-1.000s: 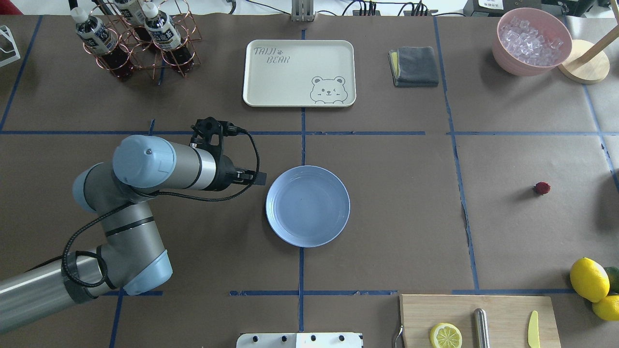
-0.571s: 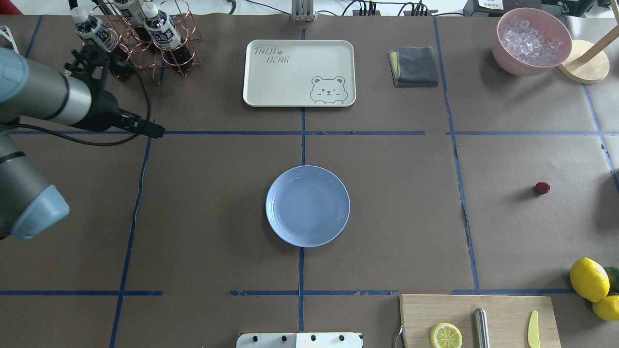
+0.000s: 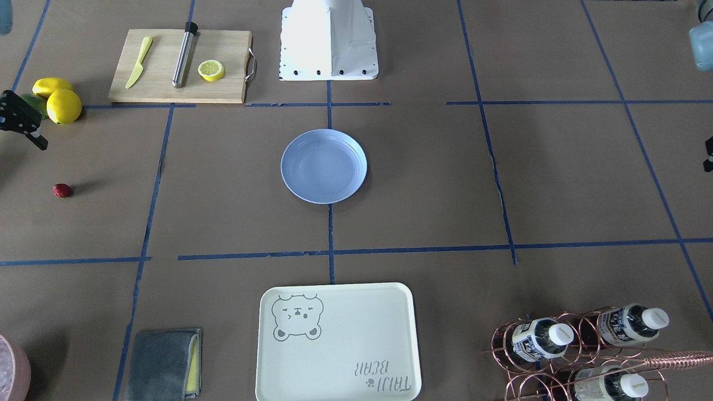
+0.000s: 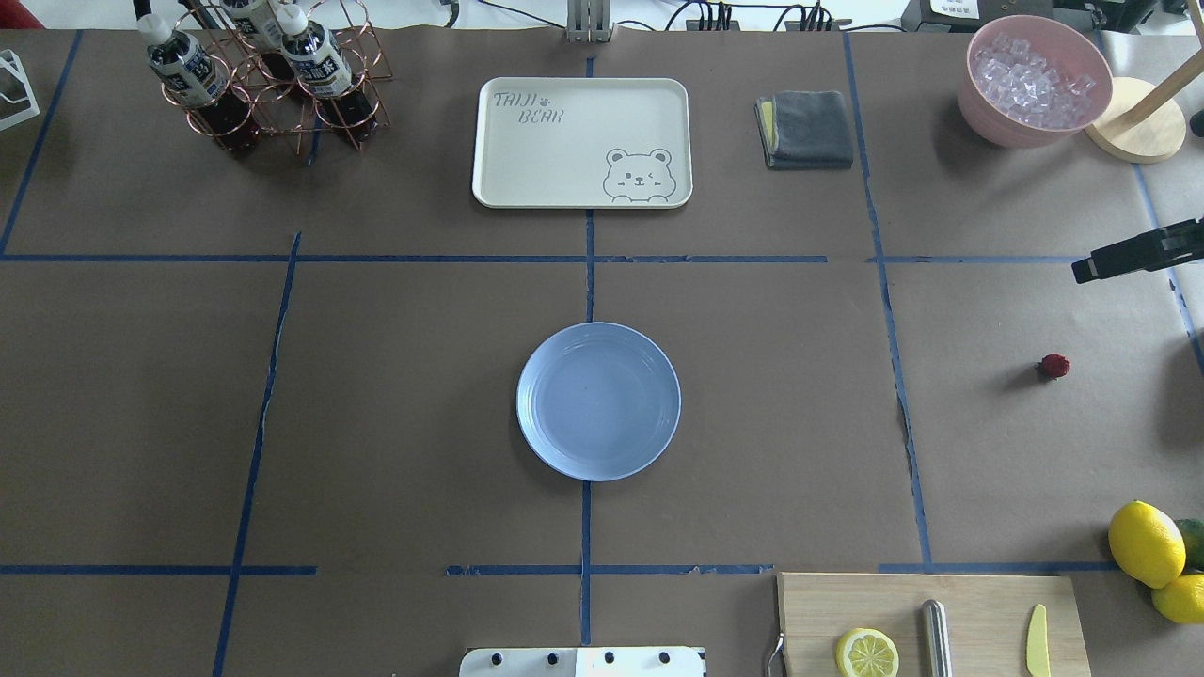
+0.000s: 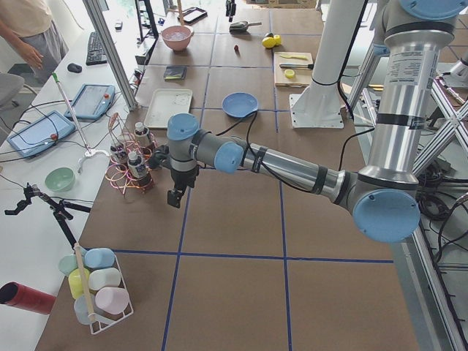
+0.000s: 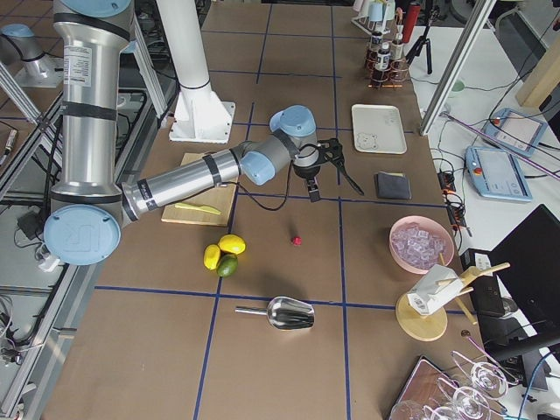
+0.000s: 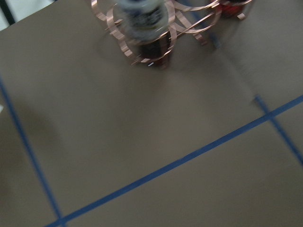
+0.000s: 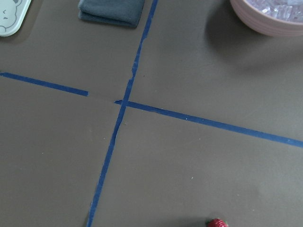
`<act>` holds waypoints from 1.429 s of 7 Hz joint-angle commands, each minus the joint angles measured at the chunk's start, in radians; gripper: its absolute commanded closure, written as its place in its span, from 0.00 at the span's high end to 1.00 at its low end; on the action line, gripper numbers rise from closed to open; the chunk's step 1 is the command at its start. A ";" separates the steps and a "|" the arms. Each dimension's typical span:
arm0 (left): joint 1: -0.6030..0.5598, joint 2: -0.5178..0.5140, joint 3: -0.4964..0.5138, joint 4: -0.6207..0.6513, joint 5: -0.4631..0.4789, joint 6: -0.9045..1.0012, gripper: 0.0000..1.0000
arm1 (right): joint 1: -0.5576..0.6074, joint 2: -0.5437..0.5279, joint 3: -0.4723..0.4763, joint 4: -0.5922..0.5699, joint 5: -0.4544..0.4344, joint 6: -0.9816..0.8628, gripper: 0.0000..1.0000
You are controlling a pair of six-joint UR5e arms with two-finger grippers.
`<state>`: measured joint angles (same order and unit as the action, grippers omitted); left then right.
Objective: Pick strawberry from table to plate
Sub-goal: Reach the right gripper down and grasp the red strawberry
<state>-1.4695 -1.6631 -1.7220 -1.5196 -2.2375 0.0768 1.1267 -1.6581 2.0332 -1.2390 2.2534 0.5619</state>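
The strawberry (image 4: 1054, 366), small and dark red, lies on the brown table (image 4: 771, 395) far to the right, also seen in the front view (image 3: 62, 190) and low in the right wrist view (image 8: 217, 222). The pale blue plate (image 4: 598, 401) sits empty at the table's middle (image 3: 323, 166). My right gripper (image 4: 1082, 273) reaches in from the right edge, above and behind the strawberry; its jaws show only edge-on. My left gripper (image 5: 174, 201) hangs beside the bottle rack (image 5: 130, 172), outside the overhead view, and is at least partly open, though I cannot tell how far.
A cream bear-print tray (image 4: 581, 141) and grey cloth (image 4: 807, 129) lie at the back. A pink bowl of ice (image 4: 1033, 80) stands back right. Lemons (image 4: 1146, 543) and a cutting board (image 4: 931, 625) with knife and lemon half sit front right.
The left arm swung from beside the plate toward the back left and left the overhead view. The right gripper has come into view at the right edge. Strawberry and plate stayed put.
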 commanded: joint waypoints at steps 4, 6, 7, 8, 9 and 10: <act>-0.169 0.115 0.019 0.059 -0.016 0.205 1.00 | -0.248 -0.204 -0.133 0.411 -0.225 0.154 1.00; -0.167 0.115 0.018 0.061 -0.016 0.205 1.00 | -0.287 -0.210 -0.292 0.583 -0.300 0.156 0.99; -0.169 0.118 0.015 0.061 -0.016 0.207 1.00 | -0.303 -0.191 -0.341 0.595 -0.342 0.150 0.99; -0.169 0.121 0.010 0.058 -0.016 0.207 1.00 | -0.301 -0.158 -0.349 0.593 -0.347 0.151 0.99; -0.169 0.121 0.006 0.061 -0.016 0.207 1.00 | -0.301 -0.134 -0.388 0.596 -0.347 0.150 0.96; -0.169 0.121 0.007 0.059 -0.016 0.207 1.00 | -0.301 -0.117 -0.402 0.596 -0.347 0.150 0.92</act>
<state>-1.6382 -1.5423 -1.7142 -1.4599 -2.2534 0.2837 0.8261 -1.7993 1.6571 -0.6450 1.9094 0.7123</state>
